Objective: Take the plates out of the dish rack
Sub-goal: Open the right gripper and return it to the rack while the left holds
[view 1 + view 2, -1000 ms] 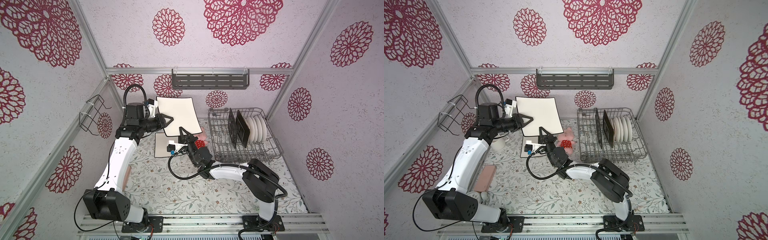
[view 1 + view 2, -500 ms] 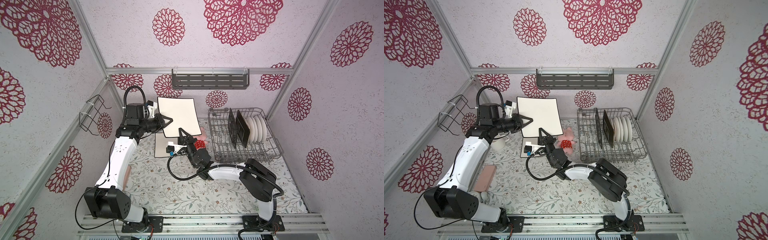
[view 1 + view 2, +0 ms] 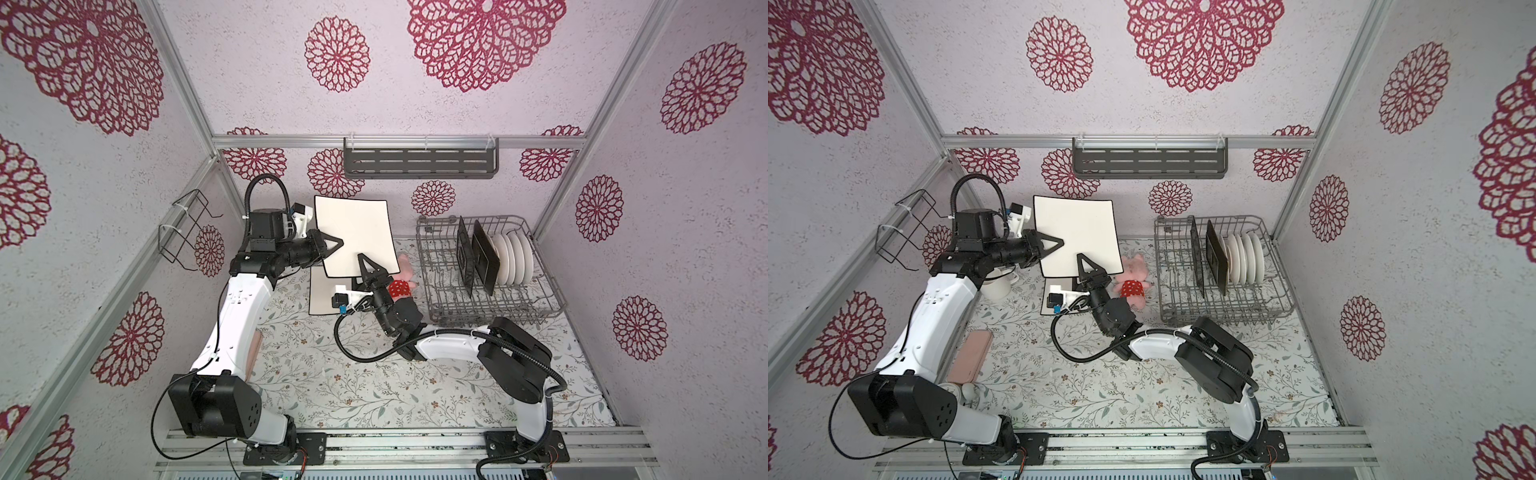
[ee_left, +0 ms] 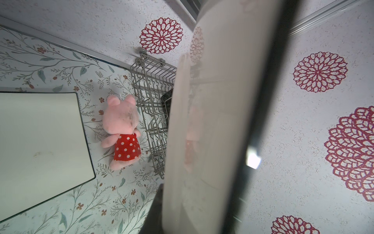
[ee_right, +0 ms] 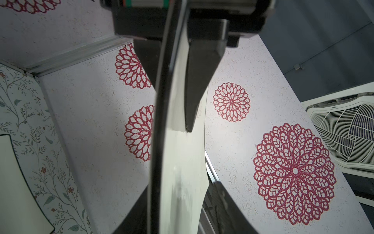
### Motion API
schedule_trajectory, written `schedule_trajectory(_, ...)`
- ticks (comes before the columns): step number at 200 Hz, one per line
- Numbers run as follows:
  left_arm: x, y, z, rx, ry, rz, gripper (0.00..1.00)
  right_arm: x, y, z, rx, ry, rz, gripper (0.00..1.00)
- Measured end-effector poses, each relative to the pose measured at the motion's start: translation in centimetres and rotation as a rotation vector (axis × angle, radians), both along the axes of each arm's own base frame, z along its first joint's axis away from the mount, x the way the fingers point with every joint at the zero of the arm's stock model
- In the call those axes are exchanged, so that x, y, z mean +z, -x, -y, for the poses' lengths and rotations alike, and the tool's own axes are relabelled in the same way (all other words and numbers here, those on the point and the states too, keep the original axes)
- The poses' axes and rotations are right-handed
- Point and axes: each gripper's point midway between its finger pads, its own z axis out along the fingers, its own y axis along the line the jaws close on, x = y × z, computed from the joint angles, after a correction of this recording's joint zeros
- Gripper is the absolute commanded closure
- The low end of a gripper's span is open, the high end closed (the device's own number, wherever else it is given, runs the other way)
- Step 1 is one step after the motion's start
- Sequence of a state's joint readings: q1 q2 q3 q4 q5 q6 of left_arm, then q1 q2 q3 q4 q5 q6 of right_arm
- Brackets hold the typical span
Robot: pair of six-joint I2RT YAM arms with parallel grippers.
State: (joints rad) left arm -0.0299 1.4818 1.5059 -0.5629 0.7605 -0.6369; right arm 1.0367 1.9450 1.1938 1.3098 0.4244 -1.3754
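Item: cream plate (image 3: 353, 237), held in the air over the worktop (image 3: 374, 386), left of the dish rack (image 3: 494, 312).
Change: left end effector (image 3: 334, 244) has just pressed together on the plate's side edge.
Right end effector (image 3: 365, 264): straddles the lower edge; pinching or loosened, cannot tell.
Judgement: hand-over under way.
Remaining racked: two dark plates (image 3: 484, 262), white plates (image 3: 513, 259).

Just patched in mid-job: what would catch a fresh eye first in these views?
A cream square plate hangs in the air left of the dish rack, the left gripper shut on its left edge, the right gripper straddling its lower edge. Two dark square plates and a row of round white plates stand upright in the rack. A pink plush toy lies beside the rack, near a second cream plate lying flat.
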Motion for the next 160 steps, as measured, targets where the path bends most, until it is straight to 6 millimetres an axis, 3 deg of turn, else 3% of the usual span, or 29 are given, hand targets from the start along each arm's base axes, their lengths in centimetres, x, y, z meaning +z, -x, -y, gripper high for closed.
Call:
schedule_trajectory(30,-1.4,0.1,-0.5,0.004,-0.005,-0.035,1.00,-1.5,0.7,0.1,0.044,0.012,-0.015,0.42)
schedule_trajectory(50,-2.5,-0.3,-1.6,0.032,-0.021,-0.065,1.00,-2.7,1.7,0.9,0.092,0.021,-0.069,0.15)
schedule_trajectory(78,-4.1,-1.3,-4.1,0.087,-0.047,-0.091,1.00,-1.5,3.2,2.1,0.172,-0.006,-0.140,0.04)
schedule_trajectory(113,-6.5,-2.2,-6.3,0.126,-0.088,-0.136,1.00,1.7,4.2,3.6,0.244,-0.080,-0.202,0.04)
schedule_trajectory(137,-7.4,-2.3,-6.4,0.116,-0.100,-0.154,1.00,0.7,3.3,3.5,0.300,-0.074,-0.331,0.08)
schedule_trajectory(160,-7.6,-2.2,-6.2,0.098,-0.105,-0.150,1.00,-0.7,0.6,4.3,0.362,-0.110,-0.524,0.11)
